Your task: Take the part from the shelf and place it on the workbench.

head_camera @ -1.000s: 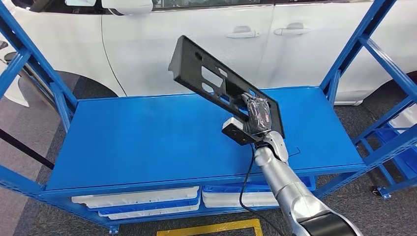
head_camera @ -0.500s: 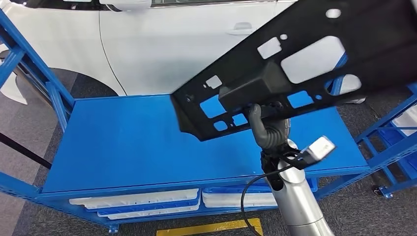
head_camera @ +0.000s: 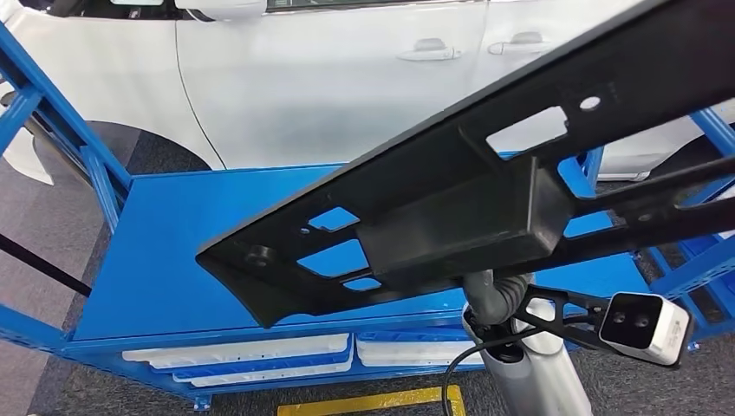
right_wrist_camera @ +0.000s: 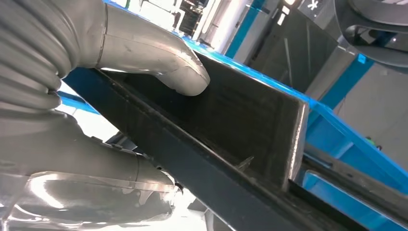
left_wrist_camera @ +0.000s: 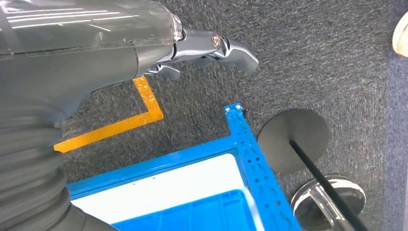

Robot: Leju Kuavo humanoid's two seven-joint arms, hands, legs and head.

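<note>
I see the long black plastic part (head_camera: 485, 199) now very close to my head camera, stretching from low on the left up to the top right corner. One second ago it was smaller and farther, tilted above the blue shelf (head_camera: 199, 251); half a second ago it was already lifted and turned. The part is in the air, above the shelf top and not touching it. My right hand (right_wrist_camera: 144, 62) holds it: in the right wrist view the grey thumb (right_wrist_camera: 183, 77) presses on the box-shaped section of the part, and the other fingers are hidden behind the part's edge. In the head view the hand is mostly covered by the part. My left hand (left_wrist_camera: 207, 48) hangs over the grey carpet (left_wrist_camera: 312, 57) holding nothing, but how far its fingers are spread I cannot tell. Behind the shelf stands a white car (head_camera: 347, 78).
</note>
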